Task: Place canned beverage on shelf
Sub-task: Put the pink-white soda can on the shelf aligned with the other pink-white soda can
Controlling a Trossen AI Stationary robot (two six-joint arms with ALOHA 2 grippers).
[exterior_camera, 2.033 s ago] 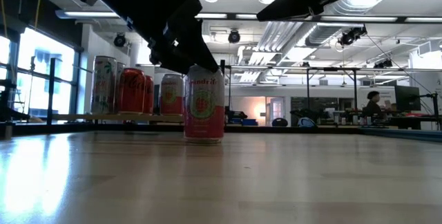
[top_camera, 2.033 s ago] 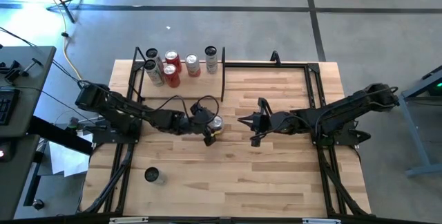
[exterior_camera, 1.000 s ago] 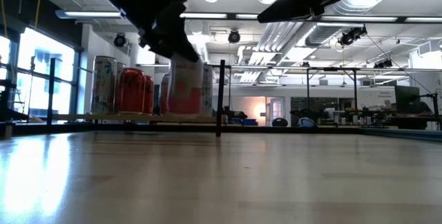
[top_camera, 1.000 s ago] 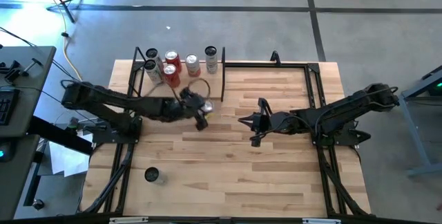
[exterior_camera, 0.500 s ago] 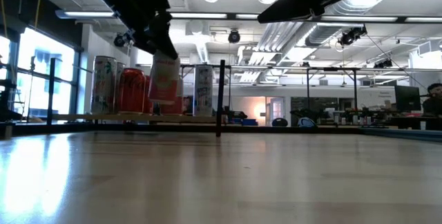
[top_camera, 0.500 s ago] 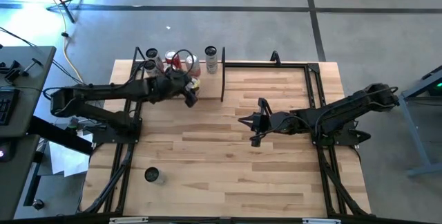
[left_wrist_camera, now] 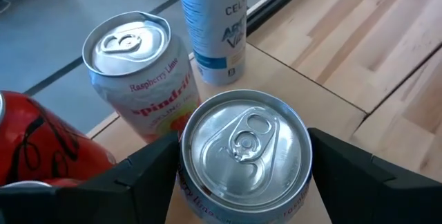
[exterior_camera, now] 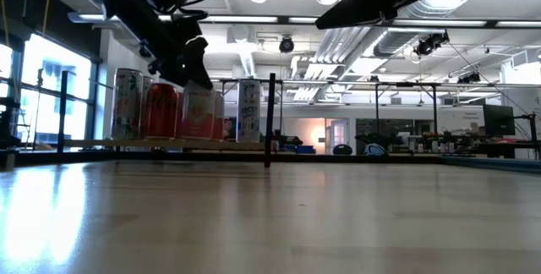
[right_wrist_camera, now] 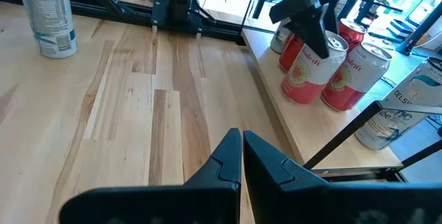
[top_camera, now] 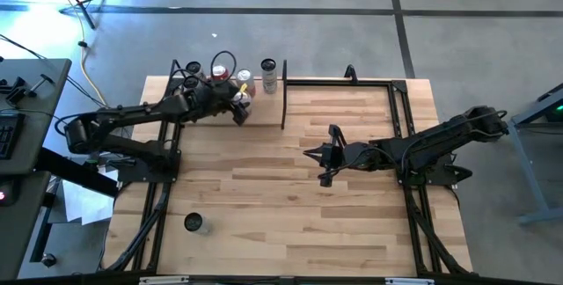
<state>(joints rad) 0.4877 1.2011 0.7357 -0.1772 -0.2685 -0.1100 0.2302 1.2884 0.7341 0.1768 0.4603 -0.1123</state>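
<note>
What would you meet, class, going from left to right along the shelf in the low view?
Tall pale can → red can → pink can, gripped by the left gripper → tall white can → black shelf post.

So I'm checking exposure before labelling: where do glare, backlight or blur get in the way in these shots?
Low view: bright ceiling lights and the window leave both arms as dark silhouettes; the near table is soft, with window glare at left. High view: a blown-out patch on the floor at top left. Left wrist view: the held can is sharp, with mild sheen on its lid.
</note>
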